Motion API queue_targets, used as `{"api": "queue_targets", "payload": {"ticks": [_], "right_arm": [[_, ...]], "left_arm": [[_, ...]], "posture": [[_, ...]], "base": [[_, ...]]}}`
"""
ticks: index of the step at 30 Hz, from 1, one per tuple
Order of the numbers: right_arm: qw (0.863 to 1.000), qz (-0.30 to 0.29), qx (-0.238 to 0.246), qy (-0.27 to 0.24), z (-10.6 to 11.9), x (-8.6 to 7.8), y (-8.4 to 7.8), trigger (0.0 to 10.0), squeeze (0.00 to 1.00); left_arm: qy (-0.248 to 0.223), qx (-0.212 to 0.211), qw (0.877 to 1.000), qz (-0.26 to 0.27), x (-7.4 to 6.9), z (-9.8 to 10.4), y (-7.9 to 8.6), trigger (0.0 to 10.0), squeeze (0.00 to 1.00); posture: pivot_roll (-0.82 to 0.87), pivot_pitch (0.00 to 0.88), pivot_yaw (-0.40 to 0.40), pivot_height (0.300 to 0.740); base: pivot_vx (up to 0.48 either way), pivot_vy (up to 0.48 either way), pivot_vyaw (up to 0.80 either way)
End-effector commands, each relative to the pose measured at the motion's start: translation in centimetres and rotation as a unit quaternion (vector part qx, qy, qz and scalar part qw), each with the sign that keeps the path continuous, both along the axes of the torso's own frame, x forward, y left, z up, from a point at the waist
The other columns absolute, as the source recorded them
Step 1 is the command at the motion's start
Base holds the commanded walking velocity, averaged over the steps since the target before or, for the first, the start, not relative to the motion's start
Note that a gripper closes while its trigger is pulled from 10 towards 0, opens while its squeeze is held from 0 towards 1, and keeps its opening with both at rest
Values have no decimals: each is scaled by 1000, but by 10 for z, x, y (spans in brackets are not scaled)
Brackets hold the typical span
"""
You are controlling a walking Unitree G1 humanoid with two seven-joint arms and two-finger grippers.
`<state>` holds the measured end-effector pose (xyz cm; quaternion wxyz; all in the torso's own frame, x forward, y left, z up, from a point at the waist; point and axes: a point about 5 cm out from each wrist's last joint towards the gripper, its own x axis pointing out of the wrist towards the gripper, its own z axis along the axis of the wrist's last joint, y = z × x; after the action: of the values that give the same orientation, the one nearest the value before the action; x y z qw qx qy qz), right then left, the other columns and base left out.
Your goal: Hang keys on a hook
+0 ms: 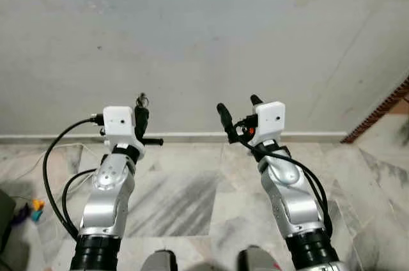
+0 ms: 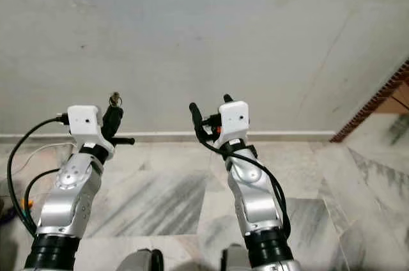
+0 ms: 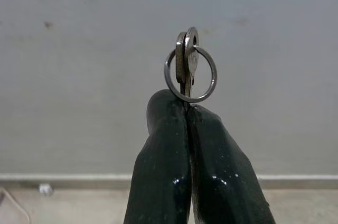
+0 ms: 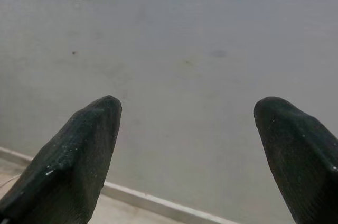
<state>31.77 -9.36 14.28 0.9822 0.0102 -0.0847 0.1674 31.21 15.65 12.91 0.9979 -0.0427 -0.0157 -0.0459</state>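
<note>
Your left gripper (image 3: 188,109) is raised in front of a plain grey wall (image 1: 204,34), with its two smooth, glossy black fingers (image 3: 163,166) pressed flat together. Clamped between their tips are the keys (image 3: 186,63): two thin, flat metal keys seen edge-on, threaded on a round split ring (image 3: 190,74) of bright steel wire. The ring and the key heads stand upright above the fingertips, clear of the wall.

Your right gripper (image 4: 187,113) is raised at about the same height, well apart from the left. Its two blunt, matte black fingers (image 4: 79,155) are spread wide with nothing between them.

The wall is matte and lightly stained, with small dark specks. A pale skirting strip (image 1: 192,137) runs along its foot. Below it lies a floor (image 1: 185,201) of polished grey-and-white marble tiles with streaked veining. At the far right you see a strip of reddish patterned edging (image 1: 380,110) running diagonally. Both arms are brushed silver metal with white wrist housings, and black cables (image 1: 54,175) loop beside the left arm.
</note>
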Motion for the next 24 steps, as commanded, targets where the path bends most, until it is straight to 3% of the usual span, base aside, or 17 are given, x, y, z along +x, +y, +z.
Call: {"api": "queue_targets", "payload": {"ticks": [1, 6, 21, 24], "right_arm": [[1000, -12, -4, 2, -1, -1, -8, 10000, 0], [1000, -11, -4, 3, -1, -1, -8, 10000, 0], [1000, -6, -6, -2, 1, -2, -7, 10000, 0], [1000, -6, -7, -4, 2, -2, -7, 10000, 0]], "left_arm": [[0, -2, 1000, -9, 0, 1, -7, 10000, 0], [1, -1, 1000, -7, 1, 0, -7, 10000, 0], [0, 5, 1000, 12, 2, 1, -2, 10000, 0], [-1, 4, 1000, 16, 3, 2, -1, 10000, 0]], "posture": [[-35, 193, 28, 740], [-37, 194, 27, 740], [-39, 197, 23, 740], [-39, 199, 24, 740]], "base": [[0, -465, 0], [0, -459, 0], [0, 0, 0], [0, 0, 627]]}}
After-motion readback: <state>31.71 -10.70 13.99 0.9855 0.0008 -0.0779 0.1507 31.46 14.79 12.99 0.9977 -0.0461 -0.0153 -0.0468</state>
